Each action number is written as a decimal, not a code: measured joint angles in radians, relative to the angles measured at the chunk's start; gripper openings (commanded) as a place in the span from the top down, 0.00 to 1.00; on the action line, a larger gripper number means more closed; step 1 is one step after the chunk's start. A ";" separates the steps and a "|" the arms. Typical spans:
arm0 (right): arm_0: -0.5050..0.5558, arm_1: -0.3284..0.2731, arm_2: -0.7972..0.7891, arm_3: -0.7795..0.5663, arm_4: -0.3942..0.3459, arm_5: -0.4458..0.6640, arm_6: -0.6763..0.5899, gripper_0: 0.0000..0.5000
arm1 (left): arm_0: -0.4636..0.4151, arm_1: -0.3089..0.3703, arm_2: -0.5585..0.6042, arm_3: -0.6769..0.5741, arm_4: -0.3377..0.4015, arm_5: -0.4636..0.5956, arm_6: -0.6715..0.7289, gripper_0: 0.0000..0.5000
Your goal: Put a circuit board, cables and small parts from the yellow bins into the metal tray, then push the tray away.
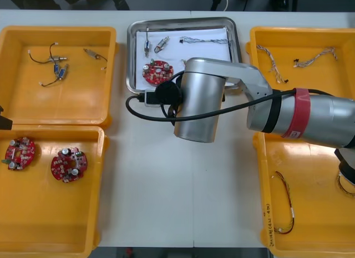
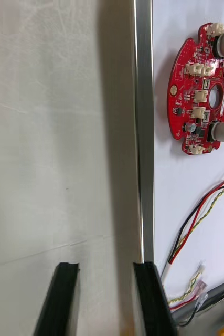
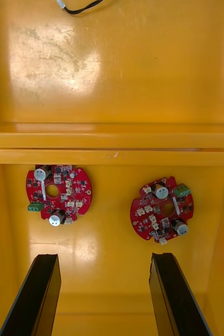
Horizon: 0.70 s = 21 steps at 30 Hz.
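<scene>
Right wrist view: gripper (image 2: 105, 265) beside tray (image 2: 143, 131).

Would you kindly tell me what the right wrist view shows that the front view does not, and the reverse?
Right wrist view: the right gripper, open, one finger at the metal tray's rim, the other over the table; a red and yellow cable on the tray's white inside. Front view: four yellow bins, two more circuit boards in the near left one, a twisted cable and small metal parts in the tray. Both: the tray and the circuit board lying in it. The left gripper hangs open over the near left bin.
</scene>
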 measured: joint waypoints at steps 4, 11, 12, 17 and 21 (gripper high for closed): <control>-0.001 0.000 -0.053 -0.062 -0.047 0.103 0.000 0.00 | 0.000 0.000 0.000 0.000 0.000 0.000 0.000 0.00; 0.002 0.000 -0.128 -0.195 -0.055 0.291 -0.004 0.00 | 0.000 0.000 0.000 0.000 0.000 0.000 0.000 0.00; 0.006 0.001 -0.143 -0.214 -0.059 0.327 -0.008 0.00 | 0.000 0.000 0.000 0.000 0.000 0.000 0.000 0.00; 0.049 0.016 -0.274 -0.275 -0.115 0.473 -0.037 0.00 | 0.000 0.000 0.000 0.000 0.000 0.000 0.000 0.00; 0.099 0.035 -0.425 -0.328 -0.177 0.547 -0.053 0.00 | 0.000 0.000 0.000 0.000 0.000 0.000 0.000 0.00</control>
